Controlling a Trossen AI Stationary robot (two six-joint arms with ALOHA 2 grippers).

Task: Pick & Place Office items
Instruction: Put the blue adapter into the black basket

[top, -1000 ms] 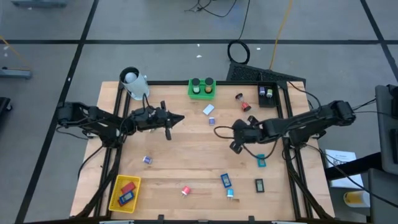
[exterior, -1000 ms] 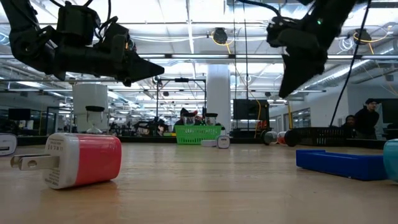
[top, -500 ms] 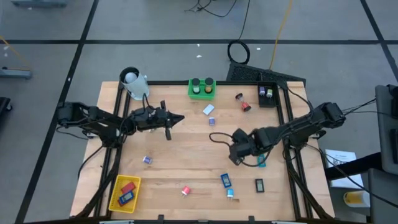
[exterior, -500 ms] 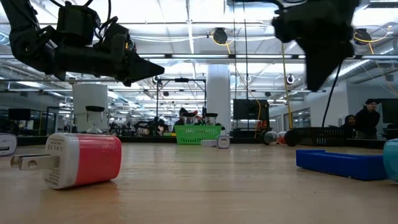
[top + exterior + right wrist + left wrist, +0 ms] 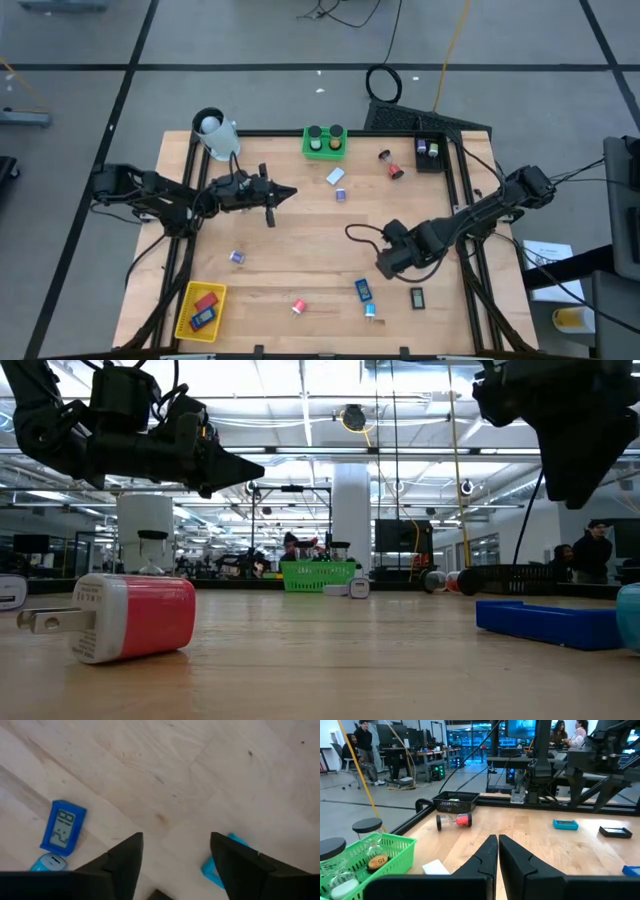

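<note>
My right gripper (image 5: 386, 264) (image 5: 172, 856) hangs open over bare wood near the table's front right, fingers pointing down. A blue clock-like block (image 5: 63, 827) (image 5: 363, 290) lies flat off to one side of it, with a small teal piece (image 5: 46, 863) (image 5: 370, 310) beside that. A teal block (image 5: 216, 870) lies partly behind one finger. My left gripper (image 5: 289, 191) (image 5: 496, 851) waits shut above the table's middle left. A red and white plug (image 5: 298, 306) (image 5: 130, 617) lies near the front edge.
A green basket (image 5: 325, 141) with black cylinders stands at the far edge, a black basket (image 5: 430, 152) at the far right, a yellow basket (image 5: 200, 309) with red and blue blocks at the front left. A white cylinder (image 5: 214, 133), a purple bit (image 5: 236, 257) and a black block (image 5: 417, 297) also lie about.
My right gripper has moved toward the table's near edge and a little to the right, and its fingers have opened. My left gripper has kept still.
</note>
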